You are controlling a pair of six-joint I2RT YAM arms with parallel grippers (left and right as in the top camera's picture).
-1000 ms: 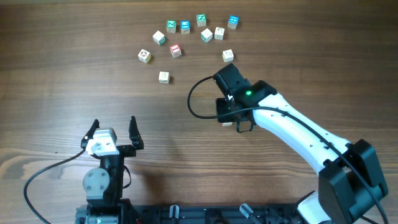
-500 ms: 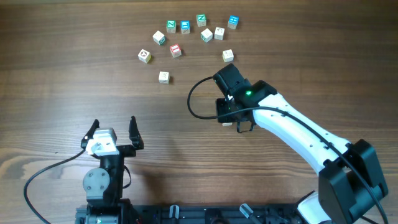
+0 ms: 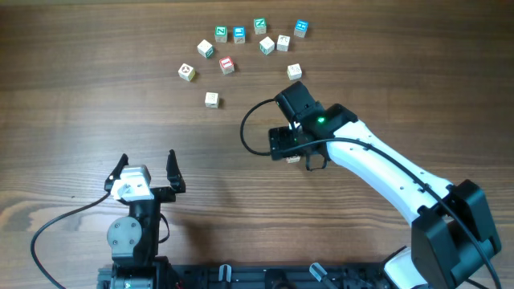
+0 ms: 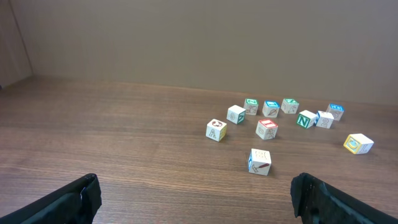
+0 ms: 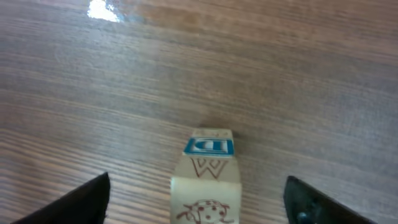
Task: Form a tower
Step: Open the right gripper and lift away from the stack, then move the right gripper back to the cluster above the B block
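The tower (image 5: 208, 180) stands at the bottom centre of the right wrist view, upright on the brown wooden table (image 5: 298, 74). Two stacked cubes show there: the top one has a red drawing on its top face and a red W on its side, and the lower one a blue-framed letter. Its top runs out of the frame.

The right claw (image 5: 199, 202) is spread wide around the tower, one dark finger (image 5: 87, 199) at the lower left and the other at the lower right, with bare wood between each finger and the stack, so it grips nothing. In the overhead view this claw sits right of centre and covers the stack.

The left claw (image 3: 146, 167) rests at the lower left of the overhead view, its jaws parted and empty, well apart from the tower.

Loose cubes (image 3: 241, 44) lie scattered across the upper middle, among them a red-faced cube (image 3: 226, 65) and a blue-faced cube (image 3: 301, 29).
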